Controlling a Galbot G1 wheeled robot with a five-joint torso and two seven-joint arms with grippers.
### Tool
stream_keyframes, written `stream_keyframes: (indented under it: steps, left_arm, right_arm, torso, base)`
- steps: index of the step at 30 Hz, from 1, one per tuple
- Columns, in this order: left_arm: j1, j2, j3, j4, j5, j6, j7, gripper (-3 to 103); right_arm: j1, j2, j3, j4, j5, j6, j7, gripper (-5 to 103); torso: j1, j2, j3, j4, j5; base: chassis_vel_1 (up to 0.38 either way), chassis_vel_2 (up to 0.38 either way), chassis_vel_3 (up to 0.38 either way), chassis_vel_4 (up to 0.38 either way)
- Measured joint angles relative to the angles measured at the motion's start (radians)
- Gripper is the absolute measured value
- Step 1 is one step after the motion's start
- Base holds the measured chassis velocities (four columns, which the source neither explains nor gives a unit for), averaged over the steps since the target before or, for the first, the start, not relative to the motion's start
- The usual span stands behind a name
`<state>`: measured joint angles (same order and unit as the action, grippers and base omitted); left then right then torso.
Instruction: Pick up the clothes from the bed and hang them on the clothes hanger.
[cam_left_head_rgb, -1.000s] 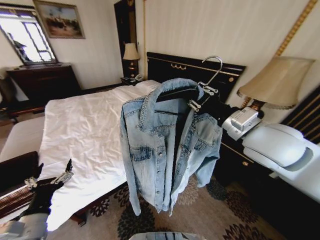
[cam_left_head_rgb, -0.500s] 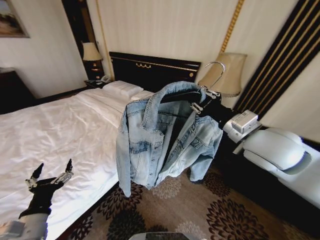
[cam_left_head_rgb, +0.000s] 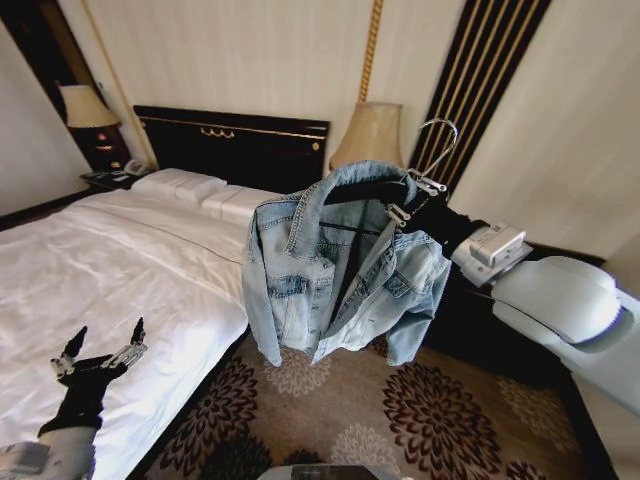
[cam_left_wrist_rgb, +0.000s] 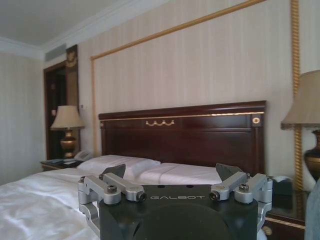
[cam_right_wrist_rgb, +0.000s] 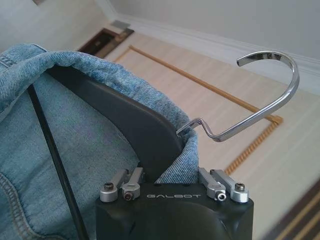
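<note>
Head view: right gripper (cam_left_head_rgb: 404, 198) clamps jacket-draped hanger (cam_left_head_rgb: 372, 189) before lamp (cam_left_head_rgb: 372, 136); left gripper (cam_left_head_rgb: 100, 352) spread over bed (cam_left_head_rgb: 120, 270).

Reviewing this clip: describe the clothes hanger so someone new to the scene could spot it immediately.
Start at the wide white bed with its dark headboard; over the patterned carpet past its side, the right gripper holds up a light-blue denim jacket. The clothes hanger sits inside its collar: a slim black bar with a silver wire hook, the only bright metal curve there.
</note>
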<state>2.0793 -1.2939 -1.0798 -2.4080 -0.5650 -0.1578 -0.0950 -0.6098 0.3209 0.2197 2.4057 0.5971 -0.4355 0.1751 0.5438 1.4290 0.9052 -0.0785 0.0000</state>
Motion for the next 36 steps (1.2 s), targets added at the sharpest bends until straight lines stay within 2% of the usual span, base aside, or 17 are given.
stream_keyframes:
  steps: [5, 14, 36]
  left_arm:
    - [0.000, 0.000, 0.000, 0.000, 0.000, 0.000, 0.000, 100]
    - [0.000, 0.000, 0.000, 0.000, 0.000, 0.000, 0.000, 100]
    - [0.000, 0.000, 0.000, 0.000, 0.000, 0.000, 0.000, 100]
  right_arm:
    - [-0.026, 0.000, 0.028, 0.007, 0.000, -0.009, 0.002, 33]
    - [-0.182, 0.012, 0.171, 0.028, -0.009, -0.023, 0.003, 33]
    - [-0.233, 0.033, 0.199, 0.032, -0.026, -0.040, 0.000, 33]
  torso:
    - [0.000, 0.000, 0.000, 0.0000, 0.0000]
    - [0.000, 0.000, 0.000, -0.0001, 0.0000]
    - [0.000, 0.000, 0.000, 0.0000, 0.0000]
  base:
    - [-0.122, -0.120, -0.133, -0.123]
    - [-0.125, -0.131, -0.128, -0.118]
    - [-0.127, -0.123, -0.125, -0.134]
